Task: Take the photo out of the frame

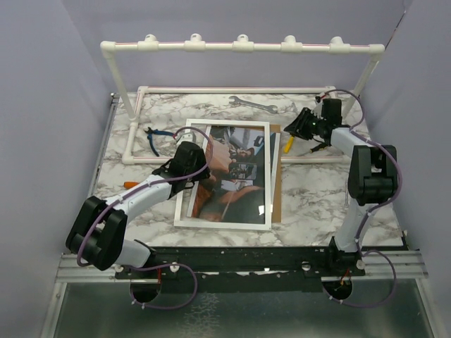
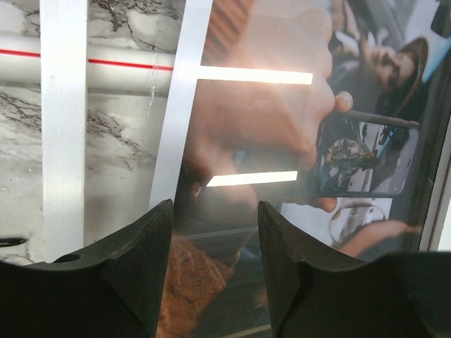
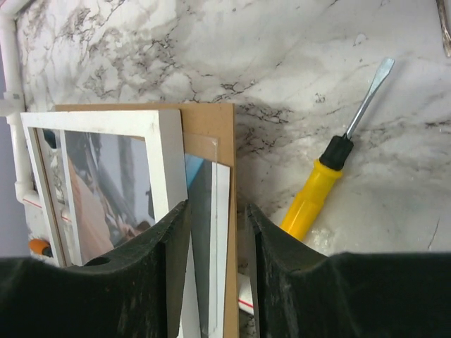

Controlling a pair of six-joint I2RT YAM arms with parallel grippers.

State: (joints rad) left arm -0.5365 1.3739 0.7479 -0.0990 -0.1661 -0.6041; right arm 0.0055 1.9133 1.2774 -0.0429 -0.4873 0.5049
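Masking part of photo (image 2: pixel 268 120): left end effector (image 2: pixel 215 208); right end effector (image 3: pixel 216 208) clear of it, both apart.

The tabletop (image 1: pixel 317 190) is white marble with grey veining. The frame (image 1: pixel 229 124) has a white border; the photo (image 1: pixel 232 169) is reddish-brown with teal and white patches. On the right, a plain brown backing board (image 1: pixel 276 176) and a yellow-handled, black-collared screwdriver (image 3: pixel 313 193). At the far side, a white pipe rack (image 1: pixel 239 46); on the left, blue-handled pliers (image 1: pixel 156 141).

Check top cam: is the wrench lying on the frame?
No, the wrench lies on the marble table beyond the far edge of the frame, with bare marble between them.
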